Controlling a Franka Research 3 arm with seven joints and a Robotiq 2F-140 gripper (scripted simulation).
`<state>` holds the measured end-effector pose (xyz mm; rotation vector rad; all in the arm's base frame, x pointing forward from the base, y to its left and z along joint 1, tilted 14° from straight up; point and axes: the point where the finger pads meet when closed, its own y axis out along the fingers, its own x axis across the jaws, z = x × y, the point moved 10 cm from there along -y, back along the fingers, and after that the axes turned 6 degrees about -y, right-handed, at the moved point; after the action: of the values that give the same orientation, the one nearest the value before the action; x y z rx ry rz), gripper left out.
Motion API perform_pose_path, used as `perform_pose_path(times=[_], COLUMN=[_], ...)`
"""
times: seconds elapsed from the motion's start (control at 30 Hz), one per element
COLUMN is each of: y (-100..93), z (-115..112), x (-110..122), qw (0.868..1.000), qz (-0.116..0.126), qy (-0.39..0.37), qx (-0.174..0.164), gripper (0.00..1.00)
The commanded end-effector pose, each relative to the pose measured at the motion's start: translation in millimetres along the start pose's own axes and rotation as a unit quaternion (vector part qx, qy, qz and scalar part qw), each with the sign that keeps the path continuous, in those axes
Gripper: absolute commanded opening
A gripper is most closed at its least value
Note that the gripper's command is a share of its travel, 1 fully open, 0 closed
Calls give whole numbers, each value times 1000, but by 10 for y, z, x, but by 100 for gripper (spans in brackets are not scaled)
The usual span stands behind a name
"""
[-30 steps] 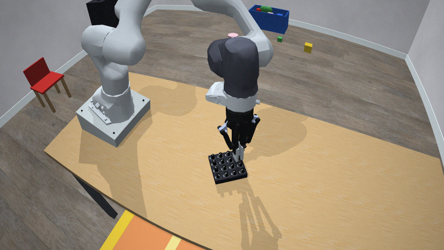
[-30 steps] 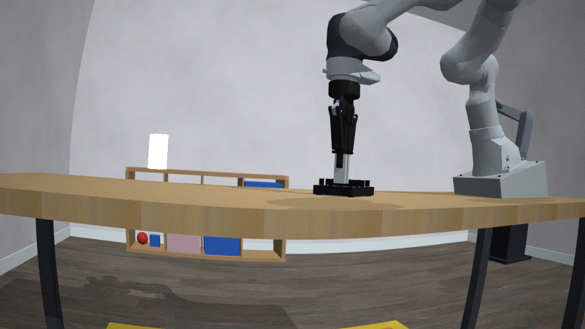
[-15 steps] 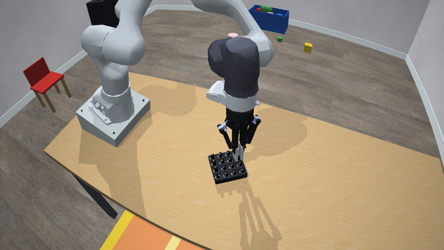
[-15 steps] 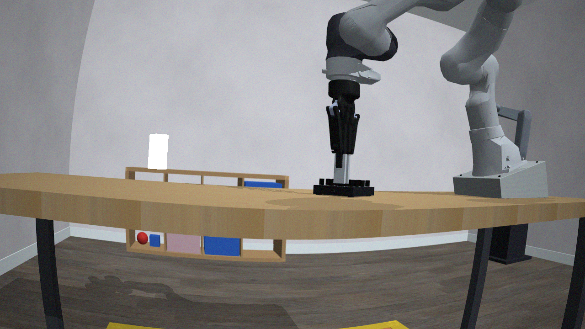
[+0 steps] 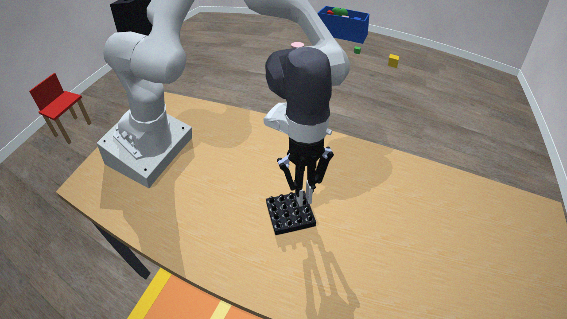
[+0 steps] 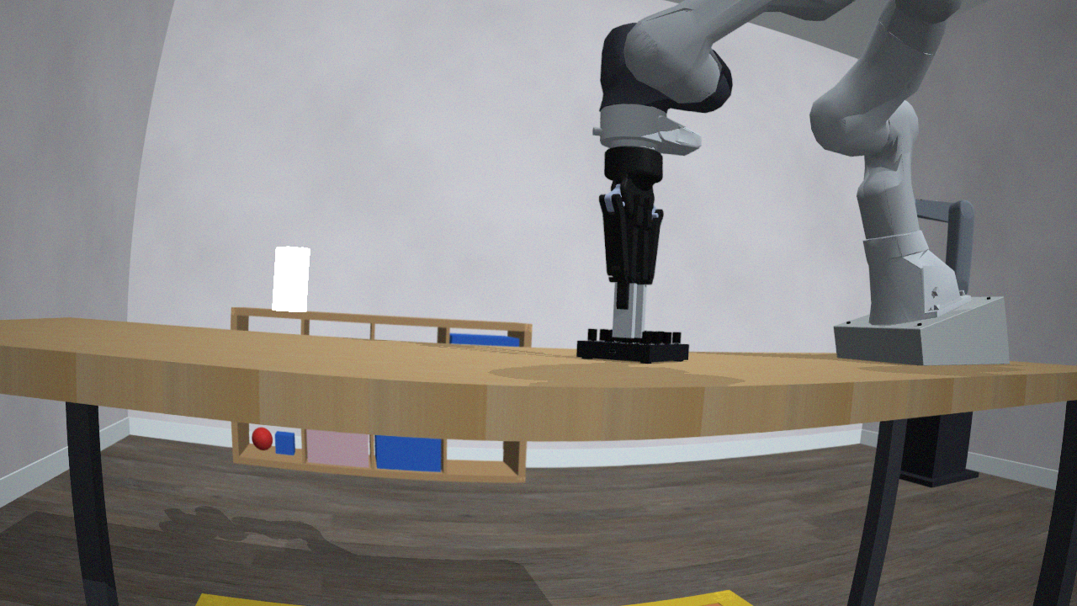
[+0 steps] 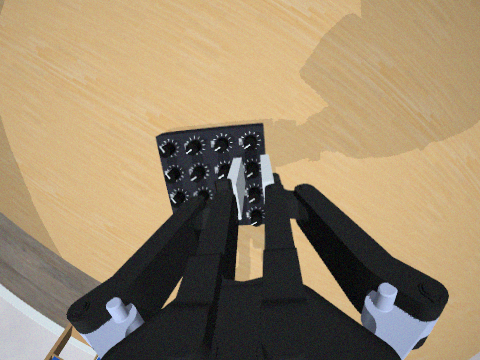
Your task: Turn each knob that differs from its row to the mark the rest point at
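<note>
Knob box on table, beneath tool with parted fingertips.

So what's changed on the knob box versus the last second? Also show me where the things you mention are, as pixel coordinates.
End effector (image 5: 304, 204) (image 6: 628, 336) (image 7: 252, 169): fingers spread slightly apart, apparently letting go of a knob; it also turned slightly earlier. Knob box (image 5: 295, 229) (image 6: 608, 350) (image 7: 210, 131): same place. Can't tell whether any knob's pointing changed.
</note>
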<state>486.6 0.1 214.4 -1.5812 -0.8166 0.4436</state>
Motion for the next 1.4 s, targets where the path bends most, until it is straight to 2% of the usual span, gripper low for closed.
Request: perform_pose_path(times=[0.0,0.73,1.17,1.37], y=[-2,-15,-322,-375], z=[4,4,3,3], x=[7,7,6,6], qw=[1000,1000,1000,1000], qz=[0,0,0,0], qy=[7,7,7,7], qx=[2,2,2,2], gripper=[12,12,12,12])
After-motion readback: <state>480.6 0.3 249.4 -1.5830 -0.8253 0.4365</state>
